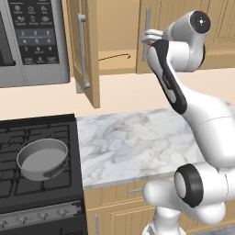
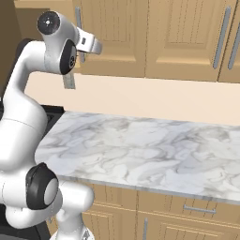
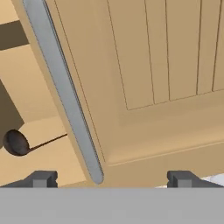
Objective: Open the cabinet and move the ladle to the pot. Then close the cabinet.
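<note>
One door of the cabinet is swung open, while its other door is shut. The ladle is seen lying on the cabinet's shelf, its thin handle stretched across it. The fingers are spread wide and nothing is pinched; the gripper is held near the shut door's bar handle, seemingly not touching. The pot is set on the stove, beside the marble table.

The cabinet top is cropped; the ladle bowl is visible.
</note>
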Controlling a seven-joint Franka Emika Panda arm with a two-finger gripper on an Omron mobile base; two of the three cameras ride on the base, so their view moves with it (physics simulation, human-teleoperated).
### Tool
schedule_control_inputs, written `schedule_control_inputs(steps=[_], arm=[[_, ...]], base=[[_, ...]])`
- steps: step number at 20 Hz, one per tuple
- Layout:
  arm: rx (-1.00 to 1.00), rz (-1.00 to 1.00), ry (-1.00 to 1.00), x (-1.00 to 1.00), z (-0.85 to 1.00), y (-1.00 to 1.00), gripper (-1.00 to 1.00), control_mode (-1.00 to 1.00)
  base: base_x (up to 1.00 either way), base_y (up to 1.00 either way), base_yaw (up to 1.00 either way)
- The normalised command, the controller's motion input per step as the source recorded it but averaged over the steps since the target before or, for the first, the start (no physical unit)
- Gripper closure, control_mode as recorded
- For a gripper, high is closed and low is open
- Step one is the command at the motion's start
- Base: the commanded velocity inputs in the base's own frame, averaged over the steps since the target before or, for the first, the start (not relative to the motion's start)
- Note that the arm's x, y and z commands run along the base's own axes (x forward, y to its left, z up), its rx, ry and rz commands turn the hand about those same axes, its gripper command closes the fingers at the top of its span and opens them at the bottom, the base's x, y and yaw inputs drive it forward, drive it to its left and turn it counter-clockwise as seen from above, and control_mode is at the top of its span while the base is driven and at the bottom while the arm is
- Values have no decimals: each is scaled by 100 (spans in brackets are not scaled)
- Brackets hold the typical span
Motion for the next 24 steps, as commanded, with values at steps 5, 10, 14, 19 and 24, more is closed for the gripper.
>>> schedule_control_inputs(steps=[5,10,14,19,24], arm=[[0,2,0,18,-20,15,-100,-100],[0,1,0,29,-27,20,-100,-100],[0,0,0,51,-7,2,-100,-100],[0,0,0,52,0,0,-100,-100],[0,0,0,50,0,0,-100,-100]], base=[[0,0,0],[0,0,0],[0,0,0],[0,0,0],[0,0,0]])
